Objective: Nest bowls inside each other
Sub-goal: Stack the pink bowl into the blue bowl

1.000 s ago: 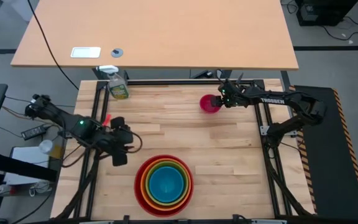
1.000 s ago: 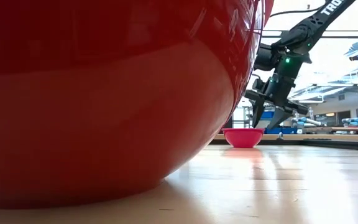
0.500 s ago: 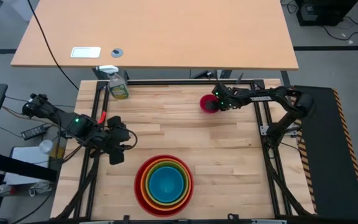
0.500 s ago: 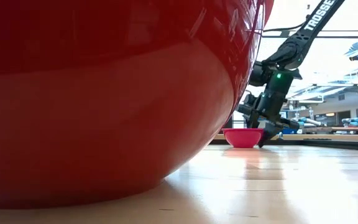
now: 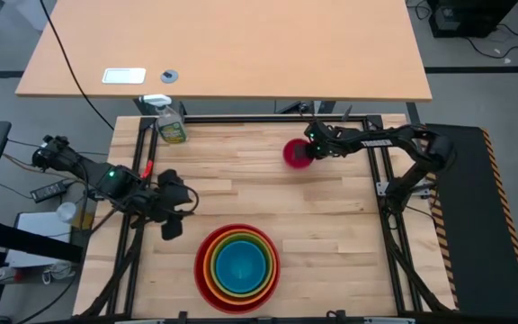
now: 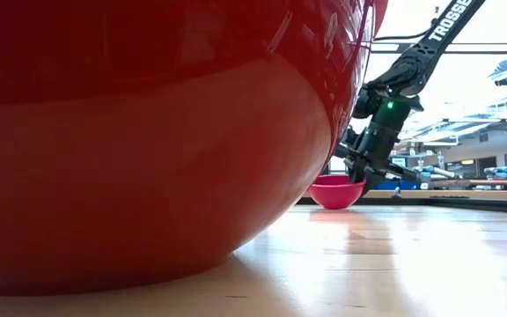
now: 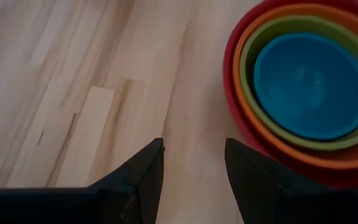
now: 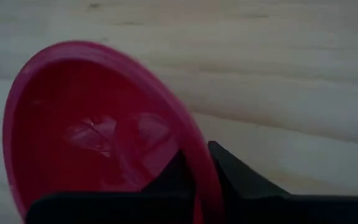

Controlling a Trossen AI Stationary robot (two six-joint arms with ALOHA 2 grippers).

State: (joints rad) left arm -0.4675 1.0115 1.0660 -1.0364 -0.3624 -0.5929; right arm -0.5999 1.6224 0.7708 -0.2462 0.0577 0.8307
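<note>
Spray btl [image 5: 171, 124], table's far-left corner

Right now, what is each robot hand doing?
Left hand: open, holding nothing, beside the stacked bowls.
Right hand: closed on the rim of the pink bowl.

Dark jointed arms, green indicator lights, white lettering on right arm [image 5: 394, 139].

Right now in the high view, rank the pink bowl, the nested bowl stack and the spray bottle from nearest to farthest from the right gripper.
1. pink bowl, gripped at its rim by the right gripper.
2. nested bowl stack, at the near edge.
3. spray bottle, far-left corner; not much farther than the stack.
</note>
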